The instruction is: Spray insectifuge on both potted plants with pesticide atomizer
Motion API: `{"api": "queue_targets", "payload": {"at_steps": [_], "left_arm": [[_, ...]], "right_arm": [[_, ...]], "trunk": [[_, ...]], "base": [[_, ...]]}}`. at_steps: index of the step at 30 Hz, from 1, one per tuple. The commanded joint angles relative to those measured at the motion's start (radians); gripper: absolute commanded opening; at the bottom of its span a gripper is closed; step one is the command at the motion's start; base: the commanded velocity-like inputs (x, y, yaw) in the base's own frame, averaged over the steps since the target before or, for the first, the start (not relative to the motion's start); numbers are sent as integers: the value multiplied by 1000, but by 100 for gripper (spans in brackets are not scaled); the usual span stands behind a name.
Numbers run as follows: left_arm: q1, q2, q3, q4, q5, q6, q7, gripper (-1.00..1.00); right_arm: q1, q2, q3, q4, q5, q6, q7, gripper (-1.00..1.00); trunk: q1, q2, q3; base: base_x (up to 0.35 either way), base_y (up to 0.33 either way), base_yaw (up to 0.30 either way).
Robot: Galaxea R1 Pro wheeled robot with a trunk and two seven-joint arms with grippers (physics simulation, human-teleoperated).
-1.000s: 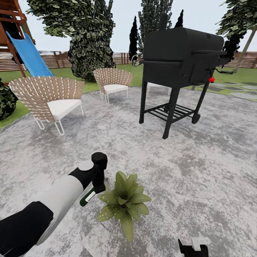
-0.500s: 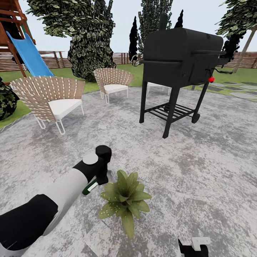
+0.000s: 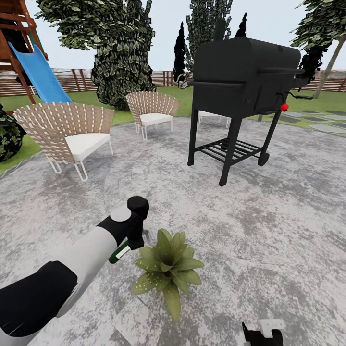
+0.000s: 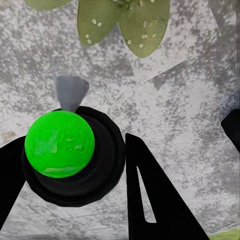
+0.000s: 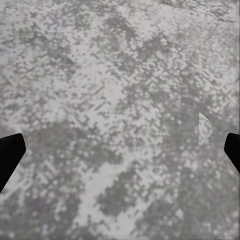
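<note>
a: head view? where is the spray bottle?
b: the left gripper point(image 3: 129, 244) clamps the pesticide atomizer point(image 3: 118, 253) just left of a potted plant point(image 3: 166, 267) on the patio point(image 3: 269, 230).
a: wrist views?
b: left: atomizer point(image 4: 61, 146) between the fingers point(image 4: 150, 200), leaves point(image 4: 125, 20) beyond. right: fingertips point(image 5: 10, 155) spread wide.

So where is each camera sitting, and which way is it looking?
Head view: up on the robot's head, looking forward and down over the patio, grill and chairs; the left arm holds the atomizer beside the plant.
Left wrist view: on the left arm, looking down along the jaws at the atomizer and plant leaves.
Right wrist view: on the right arm, looking down at bare patio between open jaws.
Head and left wrist views share the atomizer and plant.
</note>
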Motion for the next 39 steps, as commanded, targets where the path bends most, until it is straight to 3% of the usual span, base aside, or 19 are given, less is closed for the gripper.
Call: {"api": "queue_targets", "payload": {"at_steps": [1,18,25,35,39], "left_arm": [[5,0,-2,0,-8,11,-10,-100],[13,-5,-3,-2,-7,10,-14,-100],[82,-1,-7,0,-20,7,-6,-100],[58,1,-1,-14,-22,9,-14,-100],[52,17,2,-13,-21,9,-14,-100]], "right_arm": [[-1,-2,-8,1,9,-4,3,100],[-1,-3,-9,1,8,-4,3,100],[-1,-3,-9,1,8,-4,3,100],[-1,-3,-9,1,8,-4,3,100],[-1,-3,-9,1,8,-4,3,100]], "trunk": [[0,0,-1],[0,0,-1],[0,0,-1],[0,0,-1],[0,0,-1]], "base": [[0,0,0],[82,0,-56],[0,0,-12],[0,0,0],[0,0,0]]}}
